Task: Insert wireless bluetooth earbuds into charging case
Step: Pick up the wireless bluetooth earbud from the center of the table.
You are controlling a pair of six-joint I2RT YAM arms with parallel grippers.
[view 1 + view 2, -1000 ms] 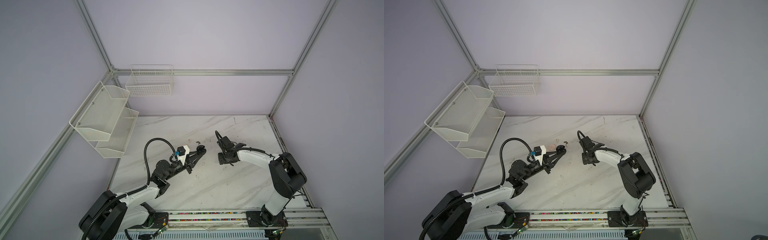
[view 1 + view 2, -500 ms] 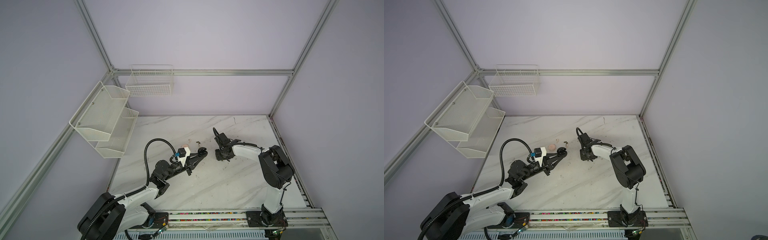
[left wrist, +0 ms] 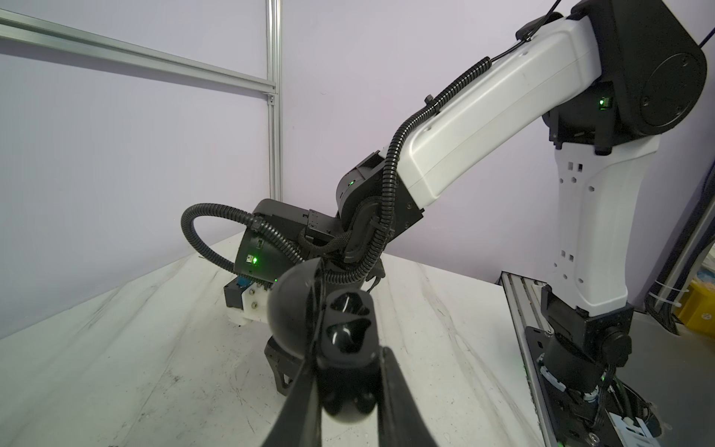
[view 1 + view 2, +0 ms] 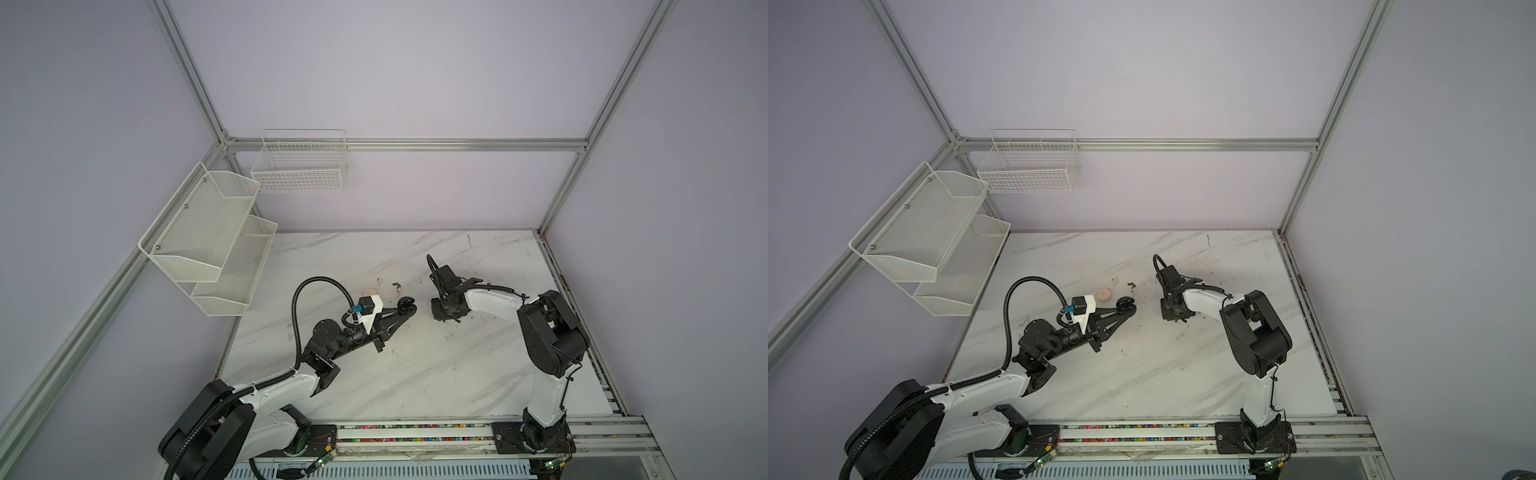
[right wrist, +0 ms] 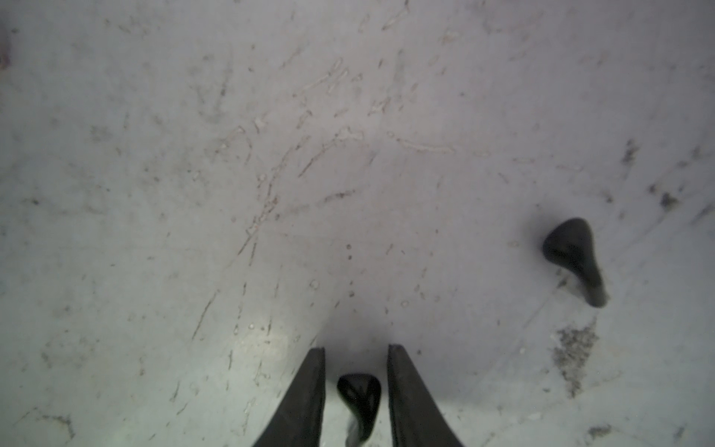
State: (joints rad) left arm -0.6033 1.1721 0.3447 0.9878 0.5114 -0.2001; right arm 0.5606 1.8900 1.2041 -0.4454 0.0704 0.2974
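Note:
My left gripper is shut on the black charging case, held above the table with its lid open and two empty wells showing. Both top views show that case at the left fingertips. My right gripper points down at the table, open, with one black earbud lying between its fingers and a narrow gap on each side. A second black earbud lies on the table off to one side. In both top views the right gripper hides these earbuds.
A round pink stain sits on the marble table behind the left gripper. A pale mark and a brownish speck lie beside it. White mesh shelves and a wire basket hang on the walls.
The right gripper's fingers have narrowed around the black earbud, and the right arm has shifted a little to the left. The left arm holds the case in about the same place.

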